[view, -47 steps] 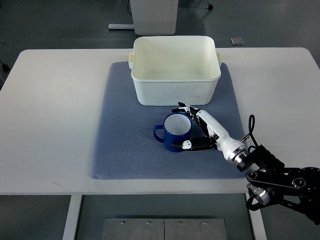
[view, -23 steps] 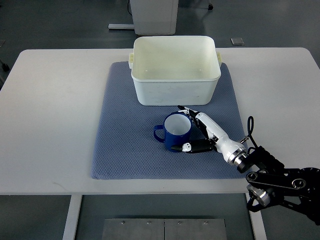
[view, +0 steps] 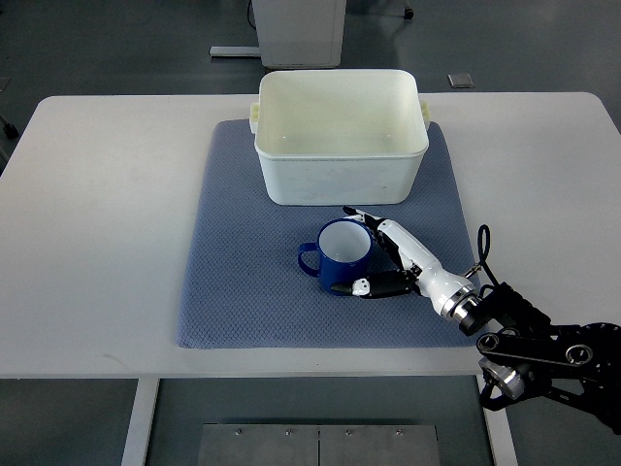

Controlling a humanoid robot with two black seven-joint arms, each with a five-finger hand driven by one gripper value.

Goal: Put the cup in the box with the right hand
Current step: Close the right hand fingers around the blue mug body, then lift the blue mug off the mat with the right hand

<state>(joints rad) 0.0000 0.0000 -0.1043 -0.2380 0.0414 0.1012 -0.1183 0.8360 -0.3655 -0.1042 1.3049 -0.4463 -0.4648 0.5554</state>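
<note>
A dark blue cup (view: 337,254) with a white inside stands upright on the blue-grey mat (view: 243,282), its handle pointing left. Behind it sits the white box (view: 341,131), which holds nothing that I can see. My right hand (view: 361,250) comes in from the lower right and wraps the cup's right side: the thumb (view: 367,285) lies at the cup's near base and the fingers (view: 361,214) curl round its far rim. The cup still rests on the mat. My left hand is out of sight.
The mat lies on a white table (view: 107,214). The box stands on the mat's far half, just beyond the cup. A white cabinet base (view: 299,29) stands on the floor behind the table.
My right hand has closed in a little around the cup, the thumb shifting slightly toward its base. The cup has barely moved.
</note>
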